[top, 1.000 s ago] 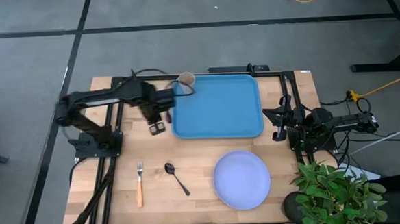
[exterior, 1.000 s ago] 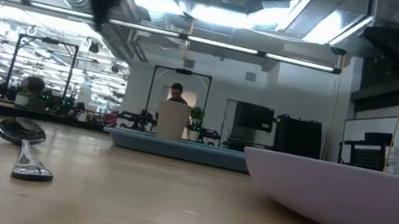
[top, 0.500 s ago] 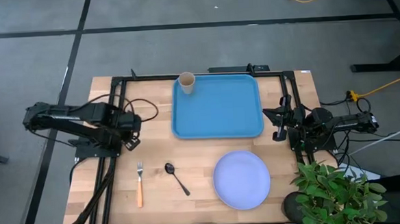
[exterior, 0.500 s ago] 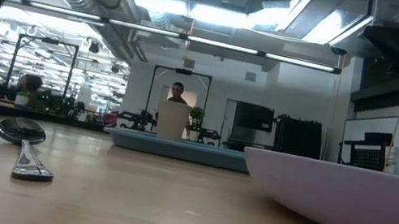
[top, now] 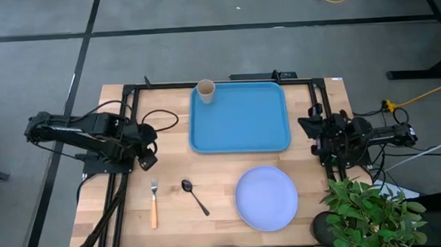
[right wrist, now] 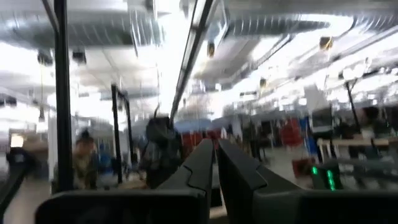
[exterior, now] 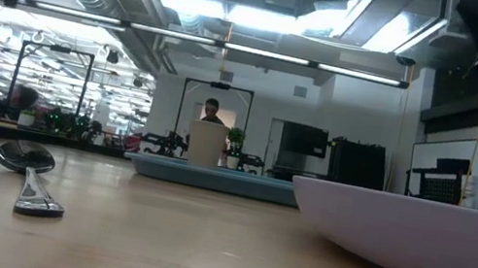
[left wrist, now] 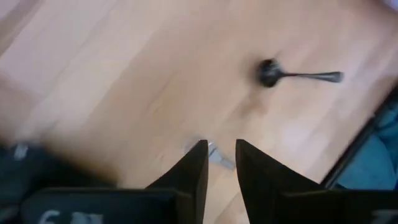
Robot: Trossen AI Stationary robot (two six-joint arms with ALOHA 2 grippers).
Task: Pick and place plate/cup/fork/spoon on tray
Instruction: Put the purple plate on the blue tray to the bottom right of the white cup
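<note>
Fingers (left wrist: pixel 194 171) of the left gripper (left wrist: pixel 219 163) stand a little apart with nothing between them, above bare wood just past the head of the fork (left wrist: pixel 211 154); fingers (right wrist: pixel 202 165) of the right gripper (right wrist: pixel 216 163) are nearly together and empty, pointing out toward the room. Seen from above, the tray (top: pixel 240 117) lies at the far middle of the table (top: pixel 322 185), and the cup (top: pixel 205 90) stands upright in its far left corner. Plate (top: pixel 266 197) rests on the wood near the front edge, just in front of the tray's right half and apart from it. Spoon (top: pixel 194 195) lies left of the plate, bowl toward the tray and handle slanting toward the front; the fork (top: pixel 153 202) lies left of the spoon, head toward the back, orange handle toward the front, the two well apart from each other. Left gripper (top: pixel 147 142) hangs at the table's left side, just behind the fork's head; right gripper (top: pixel 312 126) waits at the right edge, beside the tray's right rim. From table height, the spoon (exterior: pixel 27 171) lies near on the left, the plate's rim (exterior: pixel 418 239) fills the right, and the cup (exterior: pixel 207 143) stands on the tray (exterior: pixel 211 178) beyond, with a person in the room behind it.
</note>
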